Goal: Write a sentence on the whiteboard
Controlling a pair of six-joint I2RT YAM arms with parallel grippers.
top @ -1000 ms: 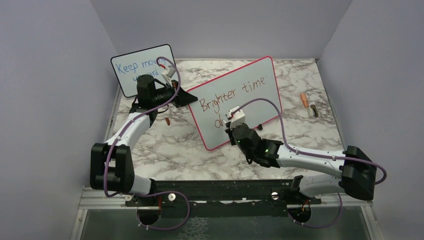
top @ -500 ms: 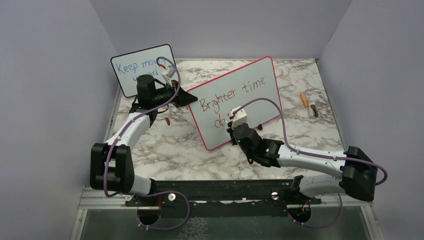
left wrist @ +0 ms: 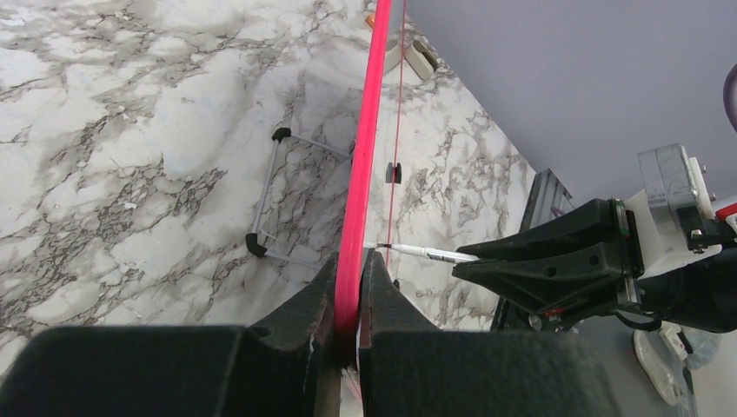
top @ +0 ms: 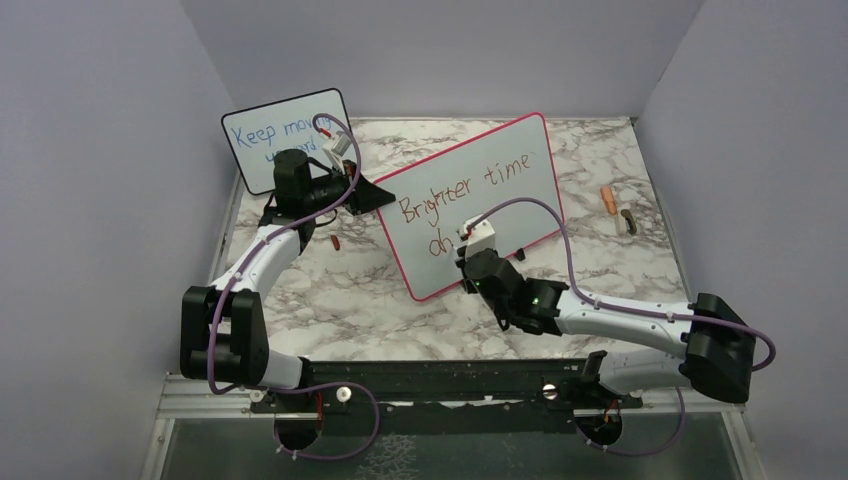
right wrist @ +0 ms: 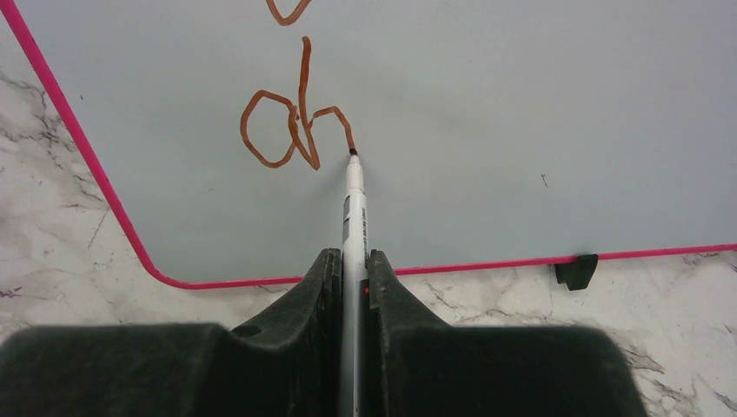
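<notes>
At the edge of the whiteboard (top: 470, 160), the left hand (left wrist: 349, 265) is clamping it steady; the right hand (right wrist: 352, 256), gripping a marker (right wrist: 354, 200), is writing.

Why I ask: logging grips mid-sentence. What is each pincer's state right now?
Left pincer: closed on the whiteboard, on its pink frame edge.
Right pincer: closed on the marker, its tip touching the whiteboard.
</notes>
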